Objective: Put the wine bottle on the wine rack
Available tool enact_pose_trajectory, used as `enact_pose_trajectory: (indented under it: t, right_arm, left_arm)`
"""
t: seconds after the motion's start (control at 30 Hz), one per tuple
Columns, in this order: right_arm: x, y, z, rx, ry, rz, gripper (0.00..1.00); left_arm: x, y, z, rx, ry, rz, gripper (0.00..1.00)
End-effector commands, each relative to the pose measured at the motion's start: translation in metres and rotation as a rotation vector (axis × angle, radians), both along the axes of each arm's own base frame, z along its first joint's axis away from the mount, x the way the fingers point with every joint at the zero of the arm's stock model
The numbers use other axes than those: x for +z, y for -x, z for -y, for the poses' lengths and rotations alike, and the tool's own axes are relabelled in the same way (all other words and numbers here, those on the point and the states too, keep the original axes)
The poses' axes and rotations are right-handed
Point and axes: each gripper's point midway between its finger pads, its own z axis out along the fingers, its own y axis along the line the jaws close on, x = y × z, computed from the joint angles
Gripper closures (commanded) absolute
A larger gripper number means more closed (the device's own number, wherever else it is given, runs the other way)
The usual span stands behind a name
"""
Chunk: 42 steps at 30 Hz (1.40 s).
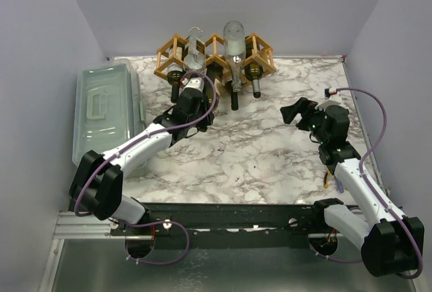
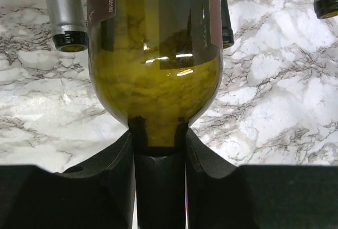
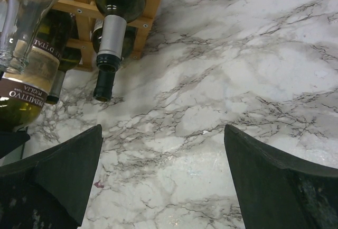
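Fingers of the left end effector pinch the neck of the wine bottle. The left wrist view shows this closely: olive-green glass, the shoulder swelling away from the pads, and the marble bench beneath. From above we find what that view omits. The bottle points neck-first toward the arms, its body at the middle of the wine rack among other bottles. Whether it sits fully in a cell we cannot tell. The right end effector hangs spread wide over bare marble, apart from the rack. A lidded plastic box lies at the bench's left.
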Motion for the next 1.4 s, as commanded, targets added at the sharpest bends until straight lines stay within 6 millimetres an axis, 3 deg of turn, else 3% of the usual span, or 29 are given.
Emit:
enact_pose_trajectory:
  t: [0.0, 0.57, 0.9, 1.1, 1.37]
  right_arm:
    - [0.002, -0.001, 0.004, -0.018, 0.007, 0.021, 0.00]
    - [0.001, -0.001, 0.004, -0.017, 0.007, 0.018, 0.00]
    - [0.001, -0.002, 0.004, -0.018, 0.008, 0.018, 0.00]
    - [0.001, -0.001, 0.004, -0.021, 0.008, 0.020, 0.00]
    - [0.002, -0.001, 0.004, -0.020, 0.008, 0.022, 0.00]
  left_arm:
    - [0.058, -0.039, 0.006, 0.054, 0.076, 0.189, 1.00]
    - [0.041, -0.092, 0.027, 0.145, 0.099, 0.219, 1.00]
    - [0.043, -0.121, 0.035, 0.200, 0.100, 0.244, 1.00]
    - [0.038, -0.134, 0.044, 0.200, 0.099, 0.238, 1.00]
    - [0.027, -0.144, 0.038, 0.201, 0.087, 0.188, 1.00]
